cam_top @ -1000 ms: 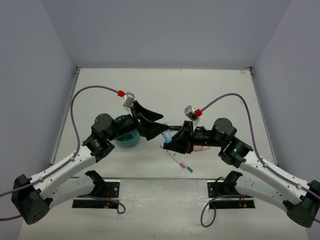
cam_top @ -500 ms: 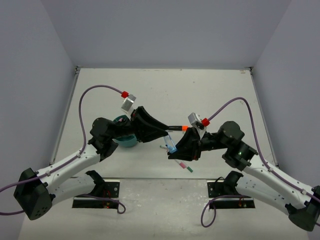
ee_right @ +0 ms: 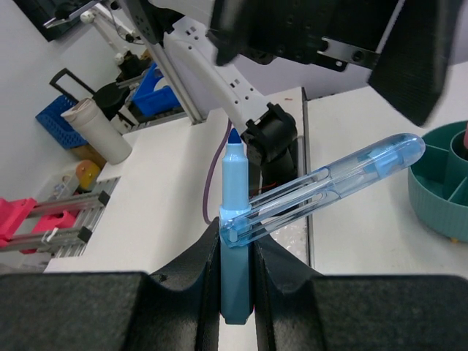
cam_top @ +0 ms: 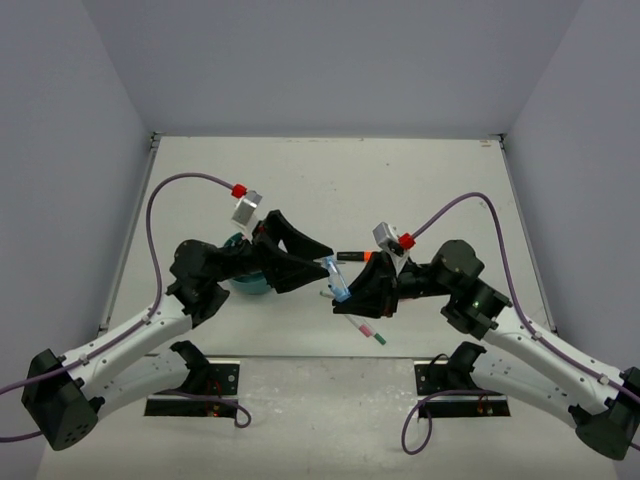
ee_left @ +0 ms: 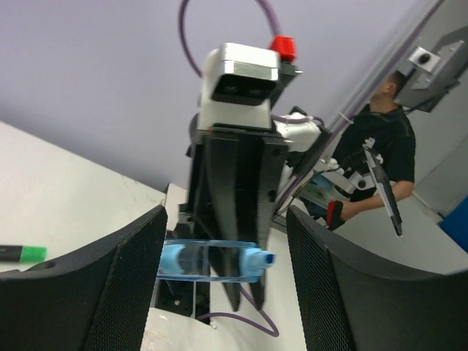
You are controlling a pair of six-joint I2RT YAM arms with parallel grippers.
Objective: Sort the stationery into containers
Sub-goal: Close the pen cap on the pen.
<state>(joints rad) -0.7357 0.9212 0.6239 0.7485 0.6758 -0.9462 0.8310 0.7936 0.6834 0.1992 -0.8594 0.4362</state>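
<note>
Gripping the light-blue pen by its barrel, right gripper is clamped tight. Left gripper spread wide, fingers flanking the pen's clear cap. Teal organizer just left of pen.

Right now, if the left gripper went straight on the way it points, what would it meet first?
Most likely the light-blue pen, held crosswise in the right gripper directly ahead of the open left gripper; depth is uncertain.

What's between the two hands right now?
The light-blue pen, gripped by the right hand; the left wrist view shows it spanning the gap between the fingers of the open left hand.
</note>
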